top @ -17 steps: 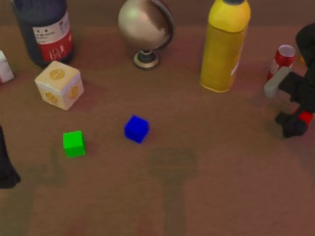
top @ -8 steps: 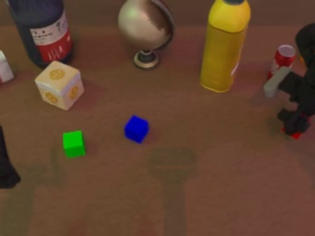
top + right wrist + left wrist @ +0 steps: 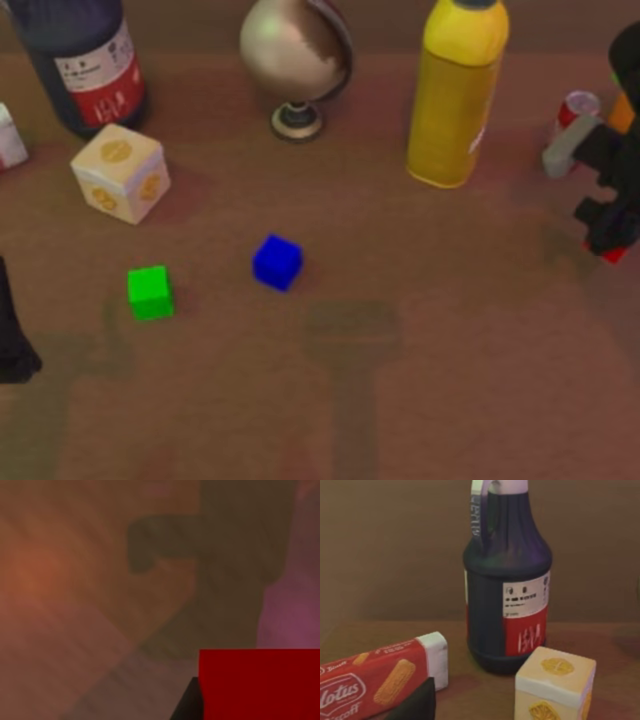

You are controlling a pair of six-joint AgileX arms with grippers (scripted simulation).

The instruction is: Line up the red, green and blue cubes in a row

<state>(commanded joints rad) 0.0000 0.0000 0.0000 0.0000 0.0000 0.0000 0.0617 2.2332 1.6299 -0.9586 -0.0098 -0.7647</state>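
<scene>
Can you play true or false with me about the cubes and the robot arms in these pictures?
1. The right gripper has the red cube. True.
2. The green cube touches the blue cube. False: bare table lies between them.
3. The blue cube lies right of the green cube in the top view. True.
4. The left gripper holds the cream cube. False: that arm is parked at the table's left edge, apart from it.
</scene>
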